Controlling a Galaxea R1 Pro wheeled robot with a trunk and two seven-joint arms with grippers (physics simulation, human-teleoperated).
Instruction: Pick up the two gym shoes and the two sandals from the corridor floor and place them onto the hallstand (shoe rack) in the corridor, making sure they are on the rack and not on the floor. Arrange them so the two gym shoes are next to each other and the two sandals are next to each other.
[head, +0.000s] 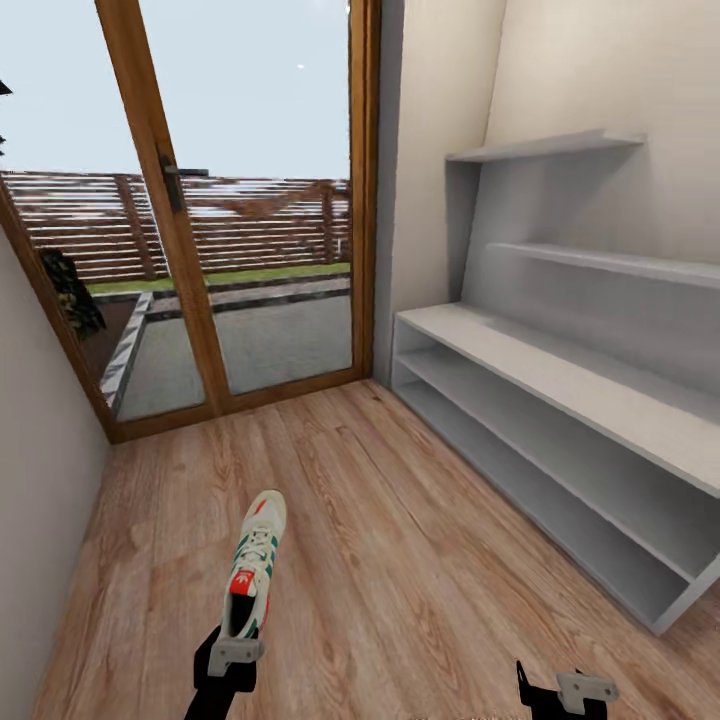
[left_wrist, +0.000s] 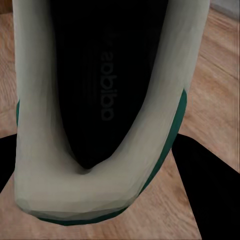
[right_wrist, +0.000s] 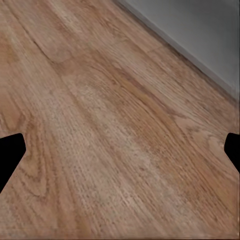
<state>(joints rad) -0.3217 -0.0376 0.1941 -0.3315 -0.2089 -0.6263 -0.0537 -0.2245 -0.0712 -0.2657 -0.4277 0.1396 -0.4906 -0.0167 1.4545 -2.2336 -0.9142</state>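
One gym shoe (head: 254, 565) in left gripper (head: 237, 652).

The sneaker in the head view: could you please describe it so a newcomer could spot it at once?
Start at the glass door and come down the wood floor toward the camera. The sneaker points at the door, heel in the left claw: cream-white, green stripes, red-orange tongue.

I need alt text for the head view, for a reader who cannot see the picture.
The left hand holds one cream gym shoe by its heel, toe pointing away, over the wood floor. The pale grey hallstand stands empty along the right wall; a glass door is ahead.
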